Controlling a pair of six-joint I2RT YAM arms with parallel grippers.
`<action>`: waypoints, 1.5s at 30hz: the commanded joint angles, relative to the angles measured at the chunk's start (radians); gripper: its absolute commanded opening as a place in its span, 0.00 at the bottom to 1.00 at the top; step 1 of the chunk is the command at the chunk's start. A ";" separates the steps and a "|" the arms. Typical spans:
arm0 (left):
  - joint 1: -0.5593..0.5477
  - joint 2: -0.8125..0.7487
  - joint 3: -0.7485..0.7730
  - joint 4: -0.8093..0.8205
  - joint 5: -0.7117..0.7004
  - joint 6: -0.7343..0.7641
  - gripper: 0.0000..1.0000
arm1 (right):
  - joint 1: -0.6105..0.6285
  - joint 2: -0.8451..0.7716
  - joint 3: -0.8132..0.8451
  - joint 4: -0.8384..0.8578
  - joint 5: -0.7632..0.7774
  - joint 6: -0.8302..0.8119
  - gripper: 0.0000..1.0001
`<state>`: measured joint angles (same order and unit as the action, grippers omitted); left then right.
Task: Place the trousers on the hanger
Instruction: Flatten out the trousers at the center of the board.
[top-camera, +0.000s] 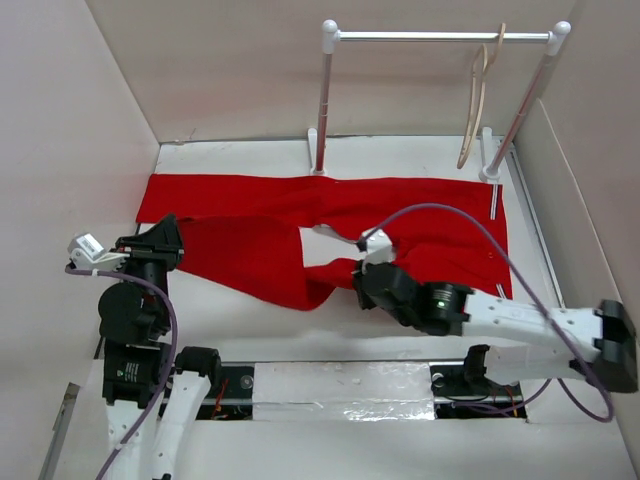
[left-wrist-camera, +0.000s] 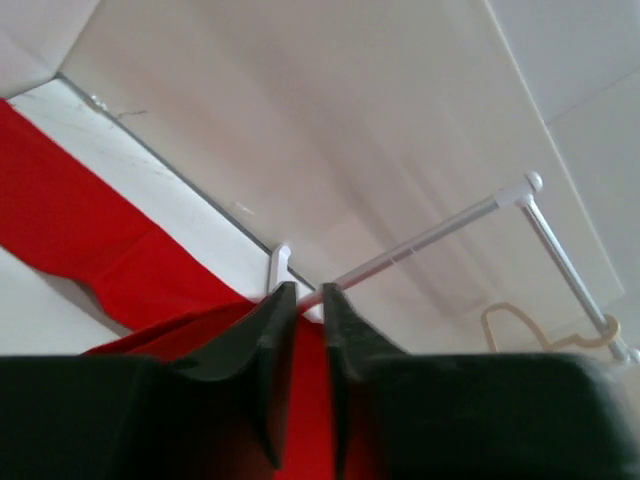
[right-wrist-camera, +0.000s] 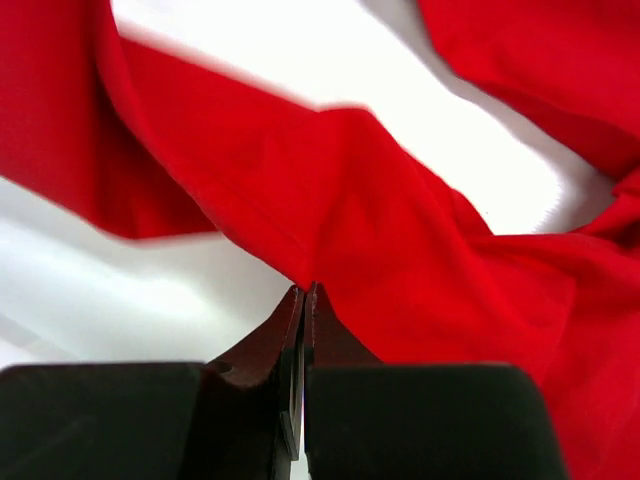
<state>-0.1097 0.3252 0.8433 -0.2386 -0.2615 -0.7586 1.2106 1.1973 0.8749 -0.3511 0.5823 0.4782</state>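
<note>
L tool opening at trousers — R tool pressed together at a fold; hanger hangs on rack, well apart.

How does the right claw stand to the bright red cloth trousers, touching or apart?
Touching. The right wrist view shows the bright red cloth trousers gathered into a peak that is pinched at the shut tips of the right claw.
</note>
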 joint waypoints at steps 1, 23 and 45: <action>0.004 0.015 -0.026 0.067 -0.100 -0.054 0.18 | 0.020 -0.168 -0.097 -0.063 -0.099 0.063 0.00; 0.004 0.101 -0.151 0.067 0.102 0.022 0.63 | -0.158 0.039 0.136 0.101 -0.576 -0.280 0.82; 0.004 0.126 -0.240 0.162 0.188 0.058 0.64 | -0.250 0.877 0.611 0.156 -0.974 -0.300 0.53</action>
<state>-0.1097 0.4332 0.6243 -0.1516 -0.0910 -0.7189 0.9394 2.0617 1.4284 -0.2298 -0.3416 0.1772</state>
